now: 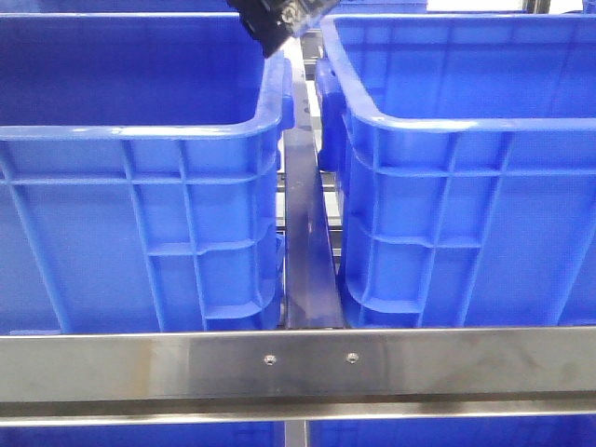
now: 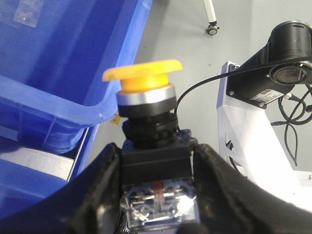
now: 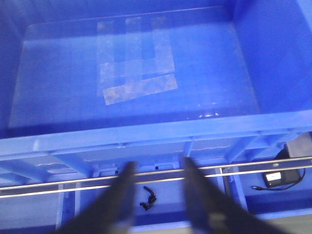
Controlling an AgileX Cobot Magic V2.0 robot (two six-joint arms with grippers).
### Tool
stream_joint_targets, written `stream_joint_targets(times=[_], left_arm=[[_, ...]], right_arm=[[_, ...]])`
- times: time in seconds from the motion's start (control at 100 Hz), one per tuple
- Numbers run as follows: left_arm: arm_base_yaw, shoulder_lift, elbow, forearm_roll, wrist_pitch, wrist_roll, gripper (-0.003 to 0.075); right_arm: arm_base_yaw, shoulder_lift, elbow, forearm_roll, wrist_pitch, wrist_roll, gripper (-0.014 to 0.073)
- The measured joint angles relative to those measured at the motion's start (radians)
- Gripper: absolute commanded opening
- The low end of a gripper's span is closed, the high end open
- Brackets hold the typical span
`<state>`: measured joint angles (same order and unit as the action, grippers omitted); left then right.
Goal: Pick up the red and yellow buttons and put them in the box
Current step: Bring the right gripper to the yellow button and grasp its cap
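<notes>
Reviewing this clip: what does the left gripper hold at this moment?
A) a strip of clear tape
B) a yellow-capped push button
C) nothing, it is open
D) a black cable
B: in the left wrist view the left gripper is shut on the yellow button, gripping its black body with the yellow cap pointing away from the fingers.

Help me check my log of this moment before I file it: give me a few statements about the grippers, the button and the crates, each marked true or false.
1. The left gripper holds a yellow button by its black body. True.
2. The button's cap is red. False: the cap is yellow-orange.
3. The right gripper is shut on a button. False: its fingers are spread with nothing between them.
4. In the right wrist view, strips of clear tape lie on the floor of the blue crate. True.
5. In the front view, two blue crates stand side by side with a metal rail between them. True.
</notes>
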<state>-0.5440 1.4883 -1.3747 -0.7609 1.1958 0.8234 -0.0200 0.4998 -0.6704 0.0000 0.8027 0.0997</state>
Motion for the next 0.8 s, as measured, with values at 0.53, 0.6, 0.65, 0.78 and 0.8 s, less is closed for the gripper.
stream_joint_targets(times=[0.53, 0.6, 0.65, 0.78, 0.8], left_arm=[[0.000, 0.000, 0.000, 0.000, 0.000, 0.000, 0.0188], [0.000, 0.000, 0.000, 0.000, 0.000, 0.000, 0.0188], [0.000, 0.000, 0.000, 0.000, 0.000, 0.000, 0.0188], [0.000, 0.000, 0.000, 0.000, 0.000, 0.000, 0.0188], [0.000, 0.000, 0.000, 0.000, 0.000, 0.000, 0.0188]], right_arm=[[0.000, 0.047, -0.037, 0.232, -0.039, -0.037, 0.0622], [0.000, 0.076, -0.059, 0.341, -0.022, -0.085, 0.0622], [0.000, 0.101, -0.075, 0.422, -0.009, -0.121, 0.0622], [0.000, 0.176, -0.105, 0.643, 0.026, -0.237, 0.0622], [0.000, 0.189, -0.108, 0.681, 0.031, -0.250, 0.0622]])
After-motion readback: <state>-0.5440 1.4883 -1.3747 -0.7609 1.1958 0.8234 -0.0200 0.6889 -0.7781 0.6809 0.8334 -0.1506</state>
